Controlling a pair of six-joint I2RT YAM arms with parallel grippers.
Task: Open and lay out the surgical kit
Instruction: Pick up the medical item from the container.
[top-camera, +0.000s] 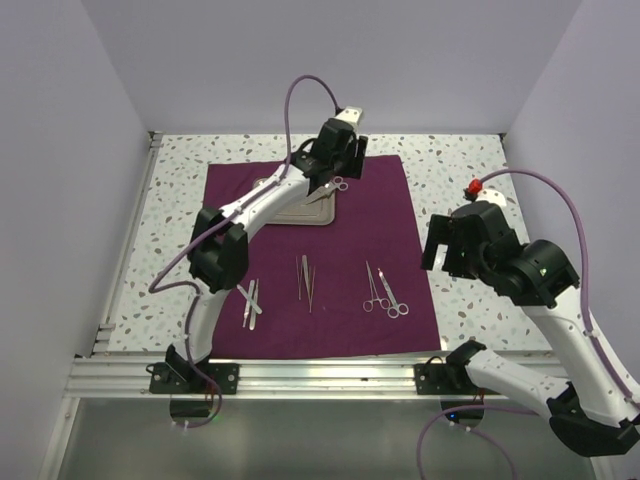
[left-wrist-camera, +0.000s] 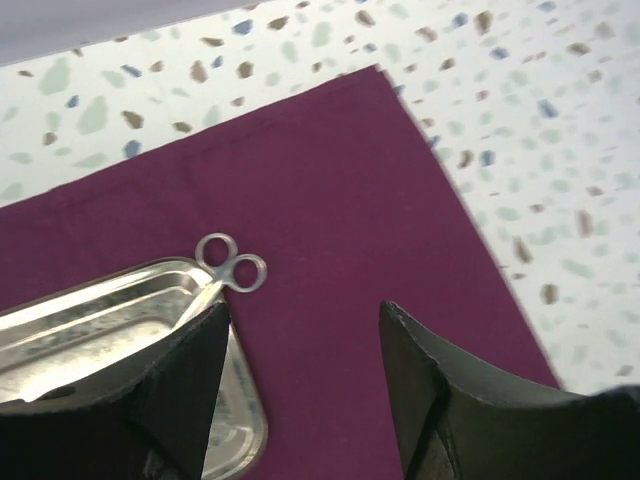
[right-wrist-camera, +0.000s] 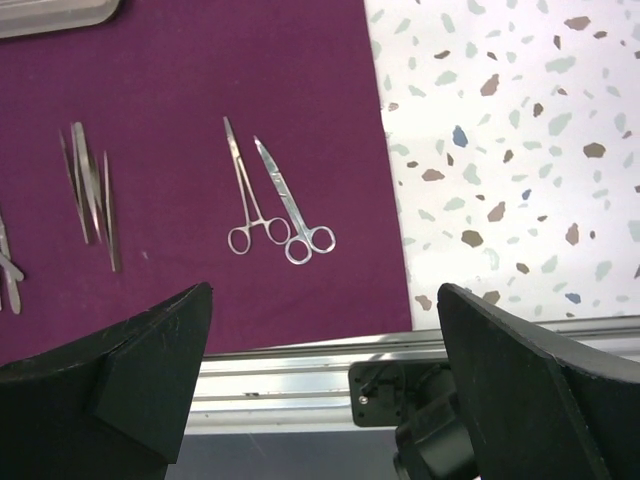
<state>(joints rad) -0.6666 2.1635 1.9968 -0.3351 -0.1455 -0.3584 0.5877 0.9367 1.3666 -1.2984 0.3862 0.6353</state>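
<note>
On the speckled bench (top-camera: 450, 160) the purple cloth (top-camera: 370, 230) lies spread flat. Along its near edge, from the left, lie short tweezers (top-camera: 249, 303), long tweezers (top-camera: 305, 280), forceps and scissors. Farther back sits the steel tray (left-wrist-camera: 100, 320), with a ringed instrument (left-wrist-camera: 232, 263) overhanging its rim. The left end effector (left-wrist-camera: 300, 315) hovers above, jaws parted and empty. That instrument looks light, stiff and slick, best pinched across its shanks just below the rings. Past the cloth's right edge, the right end effector (right-wrist-camera: 325, 290) hangs wide open, holding nothing.
</note>
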